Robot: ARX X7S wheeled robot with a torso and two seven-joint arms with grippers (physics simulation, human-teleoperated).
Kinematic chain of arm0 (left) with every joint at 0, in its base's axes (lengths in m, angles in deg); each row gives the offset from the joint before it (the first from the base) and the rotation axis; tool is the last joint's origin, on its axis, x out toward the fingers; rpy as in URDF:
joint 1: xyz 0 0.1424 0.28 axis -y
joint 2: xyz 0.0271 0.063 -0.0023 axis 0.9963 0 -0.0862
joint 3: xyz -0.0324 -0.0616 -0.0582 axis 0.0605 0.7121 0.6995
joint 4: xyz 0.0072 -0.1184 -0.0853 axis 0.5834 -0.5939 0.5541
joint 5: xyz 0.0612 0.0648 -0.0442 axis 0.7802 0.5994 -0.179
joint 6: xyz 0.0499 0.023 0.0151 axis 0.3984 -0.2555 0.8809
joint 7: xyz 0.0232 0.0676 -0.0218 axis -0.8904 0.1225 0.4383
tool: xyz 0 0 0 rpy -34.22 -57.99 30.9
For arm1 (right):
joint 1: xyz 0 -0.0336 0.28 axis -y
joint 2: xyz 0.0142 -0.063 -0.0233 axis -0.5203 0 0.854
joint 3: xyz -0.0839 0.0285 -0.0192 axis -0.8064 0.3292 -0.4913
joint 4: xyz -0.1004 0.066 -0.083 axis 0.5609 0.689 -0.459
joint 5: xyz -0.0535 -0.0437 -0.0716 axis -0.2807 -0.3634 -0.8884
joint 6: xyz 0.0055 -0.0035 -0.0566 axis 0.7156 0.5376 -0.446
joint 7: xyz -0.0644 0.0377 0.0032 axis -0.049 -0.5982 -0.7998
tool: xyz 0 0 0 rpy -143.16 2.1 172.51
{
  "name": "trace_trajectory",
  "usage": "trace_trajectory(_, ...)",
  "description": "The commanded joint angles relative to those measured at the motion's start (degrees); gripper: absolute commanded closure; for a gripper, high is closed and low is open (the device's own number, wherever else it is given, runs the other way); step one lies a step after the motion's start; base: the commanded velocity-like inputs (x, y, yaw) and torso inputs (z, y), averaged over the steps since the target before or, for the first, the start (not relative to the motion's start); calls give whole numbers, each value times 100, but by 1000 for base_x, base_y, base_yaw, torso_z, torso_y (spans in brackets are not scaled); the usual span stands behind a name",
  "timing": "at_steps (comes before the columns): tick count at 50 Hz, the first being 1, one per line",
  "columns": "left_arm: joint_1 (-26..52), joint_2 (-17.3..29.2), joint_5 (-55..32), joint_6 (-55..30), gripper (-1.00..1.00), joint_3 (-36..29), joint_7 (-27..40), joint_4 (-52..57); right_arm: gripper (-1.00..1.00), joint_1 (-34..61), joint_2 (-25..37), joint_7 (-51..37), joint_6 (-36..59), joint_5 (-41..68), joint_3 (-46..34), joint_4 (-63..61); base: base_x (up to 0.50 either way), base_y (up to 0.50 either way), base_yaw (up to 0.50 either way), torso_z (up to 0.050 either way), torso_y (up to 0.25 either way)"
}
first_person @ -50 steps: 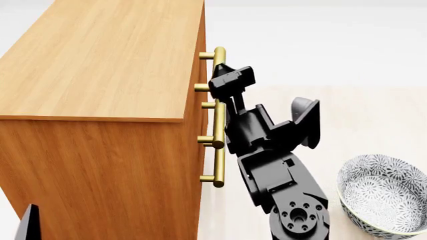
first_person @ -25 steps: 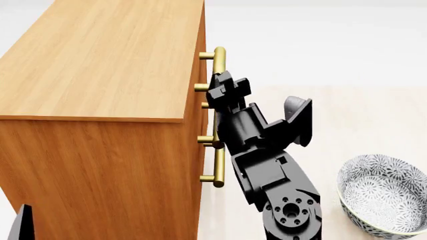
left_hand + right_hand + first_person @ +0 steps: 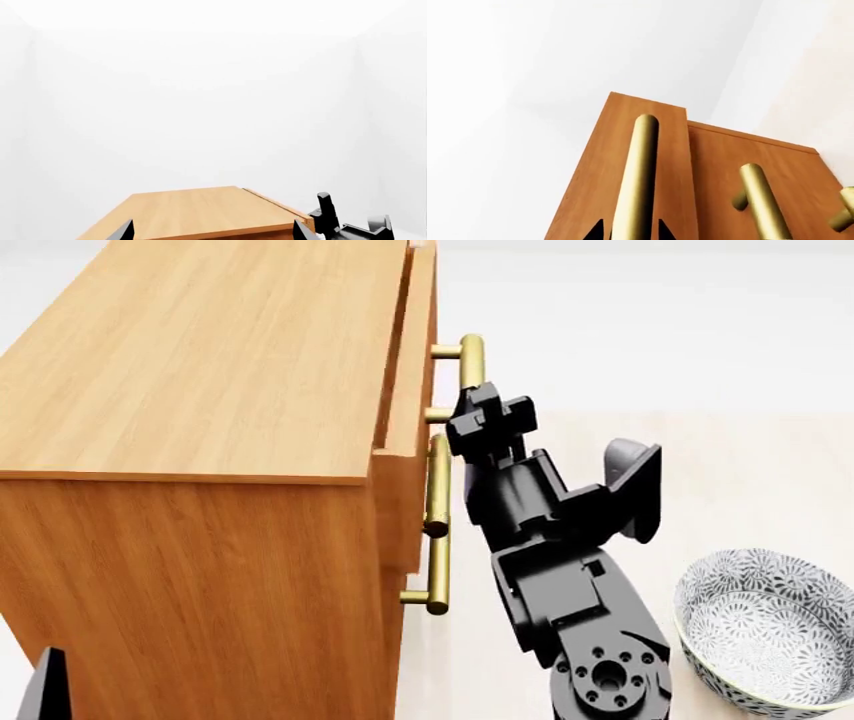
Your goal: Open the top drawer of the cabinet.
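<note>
I see my matte black, blocky right arm (image 3: 561, 550), a ring of small screws on its round joint.

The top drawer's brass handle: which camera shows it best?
The right wrist view: the top drawer's handle stands large in the lower middle of the frame, running between the right gripper fingertips. The head view shows it partly hidden behind that gripper. The left wrist view shows only the cabinet top.

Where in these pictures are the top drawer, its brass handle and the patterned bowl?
top drawer (image 3: 411, 370): head view, on its wooden front panel.
brass handle (image 3: 635, 175): right wrist view, on the middle of the bar.
patterned bowl (image 3: 767, 635): head view, on its inner wall.
</note>
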Motion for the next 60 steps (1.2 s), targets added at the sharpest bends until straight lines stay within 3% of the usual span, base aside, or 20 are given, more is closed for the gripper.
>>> trace_trajectory(1, 68, -42, -5, -44, -100, -59, 0, -3, 100, -160, 220, -181, -101, 225, -58, -657, -13, 0, -3, 0, 10)
trace_trajectory(26, 156, -27, 18, -39, -100, -161, 75, 3, 100, -253, 474, -198, -173, 383, 62, -818, -6, 0, -2, 0, 3)
trace_trajectory(27, 157, -26, 11, -24, -100, -163, 72, -5, -100, -265, 479, -254, -172, 415, 84, -842, 0, 0, -3, 0, 11)
trace_trajectory(43, 152, -7, 23, 31, -100, -200, 95, -52, -100, -388, 720, -502, -227, 540, 242, -1275, 0, 0, 0, 0, 0)
trace_trajectory(60, 205, -2, 38, -44, -100, -243, 151, 43, -100, -347, 1317, -2224, -273, -314, -138, -3023, 0, 0, 0, 0, 1)
